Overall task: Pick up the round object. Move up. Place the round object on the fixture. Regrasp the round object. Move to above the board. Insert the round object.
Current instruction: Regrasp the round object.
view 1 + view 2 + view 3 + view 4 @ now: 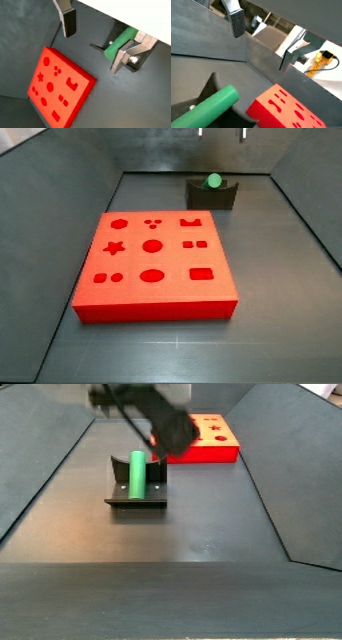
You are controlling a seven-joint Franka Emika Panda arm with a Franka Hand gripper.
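The round object, a green peg [136, 474], lies in the notch of the dark fixture [136, 501], apart from my gripper. In the second wrist view the peg [122, 39] [204, 111] rests on the fixture [100, 47] off to one side of the fingers. My gripper [92, 52] [260, 51] is open, well above the floor, with nothing between its silver fingers [67, 22]. In a side view it is a dark blur [163, 432] above the peg and board. The red board [154, 263] [60, 85] lies flat, its shaped holes free.
Sloping grey walls [60, 208] enclose the dark floor on all sides. The fixture [211, 196] stands well short of the back wall, beyond the board's far right corner. A yellow item [321, 60] shows outside the wall.
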